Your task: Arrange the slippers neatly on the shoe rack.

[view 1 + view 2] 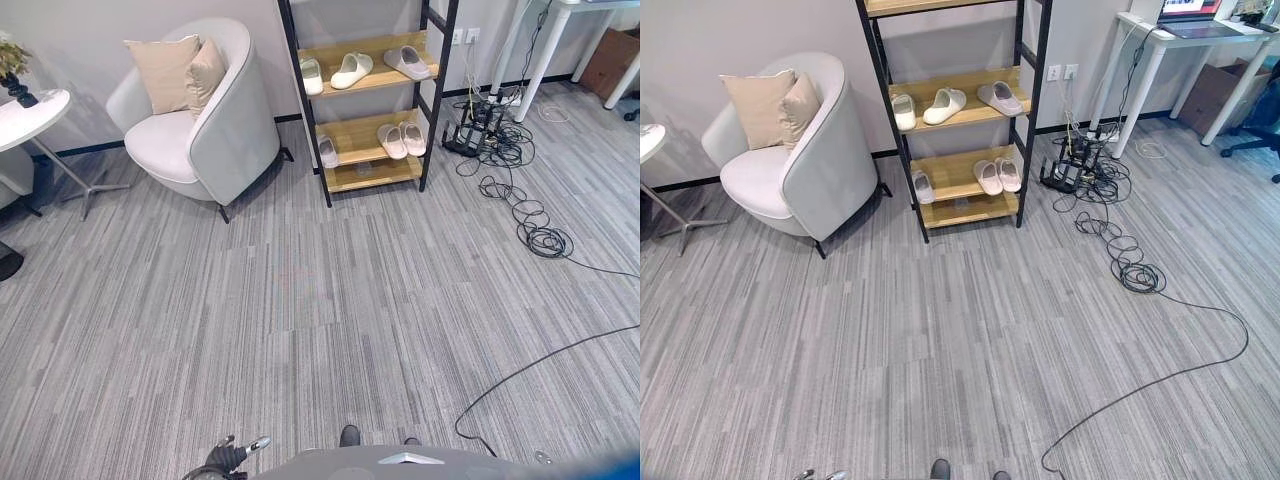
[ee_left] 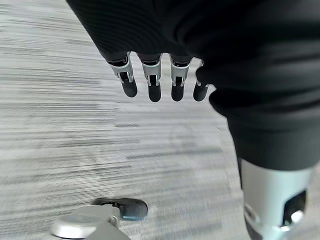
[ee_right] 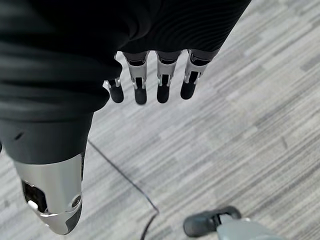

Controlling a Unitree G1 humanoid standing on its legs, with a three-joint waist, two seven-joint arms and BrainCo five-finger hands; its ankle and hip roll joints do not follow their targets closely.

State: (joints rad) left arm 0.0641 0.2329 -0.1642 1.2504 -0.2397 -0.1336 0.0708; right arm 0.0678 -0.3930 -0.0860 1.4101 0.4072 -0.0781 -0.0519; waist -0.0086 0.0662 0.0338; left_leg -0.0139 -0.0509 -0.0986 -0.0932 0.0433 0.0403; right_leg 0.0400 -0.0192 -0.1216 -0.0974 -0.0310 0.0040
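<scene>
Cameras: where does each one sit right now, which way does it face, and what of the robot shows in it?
Left eye view: on the head, looking down and ahead at the shoe rack with slippers, armchair; left hand at the bottom edge.
Right eye view: same head, same scene slightly offset, plus a white desk.
Left wrist view: looks along the left hand's relaxed fingers to carpet.
Right wrist view: along the right hand, fingers relaxed, empty, to carpet.
Both eyes share rack, armchair.

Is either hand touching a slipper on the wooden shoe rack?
Apart. Left hand and right hand hang open over grey carpet; the shoe rack stands across the floor.
</scene>
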